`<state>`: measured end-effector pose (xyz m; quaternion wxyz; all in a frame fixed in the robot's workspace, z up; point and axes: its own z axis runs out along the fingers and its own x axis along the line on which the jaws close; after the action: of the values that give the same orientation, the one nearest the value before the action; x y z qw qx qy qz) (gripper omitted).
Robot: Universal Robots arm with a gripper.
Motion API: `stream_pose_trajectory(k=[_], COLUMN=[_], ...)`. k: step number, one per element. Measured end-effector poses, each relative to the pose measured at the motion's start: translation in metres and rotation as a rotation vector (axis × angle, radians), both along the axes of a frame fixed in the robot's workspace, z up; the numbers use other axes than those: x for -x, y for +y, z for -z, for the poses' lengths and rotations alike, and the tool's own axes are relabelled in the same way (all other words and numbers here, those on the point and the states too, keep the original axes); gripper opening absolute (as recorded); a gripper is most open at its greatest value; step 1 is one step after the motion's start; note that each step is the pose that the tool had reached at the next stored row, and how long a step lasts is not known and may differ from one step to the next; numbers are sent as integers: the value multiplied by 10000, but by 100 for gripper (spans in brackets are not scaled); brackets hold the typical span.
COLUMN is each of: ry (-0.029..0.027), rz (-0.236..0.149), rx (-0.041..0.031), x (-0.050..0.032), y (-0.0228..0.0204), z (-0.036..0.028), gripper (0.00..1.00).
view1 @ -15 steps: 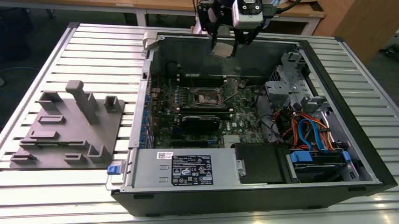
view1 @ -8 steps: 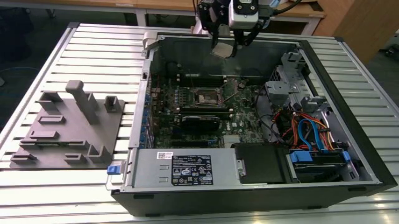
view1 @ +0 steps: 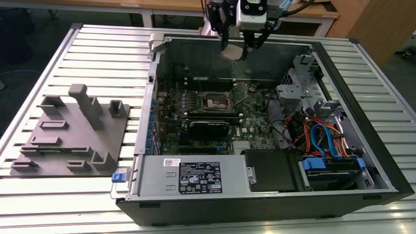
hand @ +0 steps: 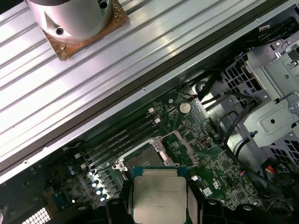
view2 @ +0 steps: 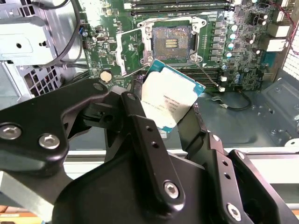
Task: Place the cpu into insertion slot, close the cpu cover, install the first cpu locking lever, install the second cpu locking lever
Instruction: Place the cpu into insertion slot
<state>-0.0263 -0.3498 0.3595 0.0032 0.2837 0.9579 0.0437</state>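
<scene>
My gripper [view1: 235,51] hangs above the far wall of the open computer case, shut on the cpu [view1: 232,52]. The cpu's silver-grey top [view2: 170,99] shows between the black fingers [view2: 136,116] in both wrist views, tilted, with its green edge visible [hand: 160,196]. It is held in the air, clear of the board. Below it lies the insertion slot [view2: 171,41], a dark square socket in the green board [view1: 217,101], uncovered [hand: 144,157]. The cpu cover [view2: 131,50], a thin silvery frame, stands swung open beside the slot. A thin wire lever [view2: 207,74] sticks out next to the socket.
The case [view1: 364,161] holds long black memory slots [view2: 180,5], a metal drive cage [view1: 300,90], orange and blue cables [view1: 322,136] and a power supply [view1: 188,176]. A grey moulded fixture [view1: 71,131] stands on the ribbed table at the exterior view's left.
</scene>
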Motion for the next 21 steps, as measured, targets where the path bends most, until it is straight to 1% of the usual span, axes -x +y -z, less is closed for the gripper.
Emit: stream_pose_trajectory(k=[2, 4, 13, 18, 21], ry=[0, -1, -1, -1, 1], rz=[9, 110, 1360, 2185, 2589], rx=[1, 0, -1, 0, 0], x=[0, 7, 12, 12, 12], y=[0, 0, 0, 0, 0], z=[0, 0, 4, 12, 17], gripper=[54, 54, 54, 54, 54])
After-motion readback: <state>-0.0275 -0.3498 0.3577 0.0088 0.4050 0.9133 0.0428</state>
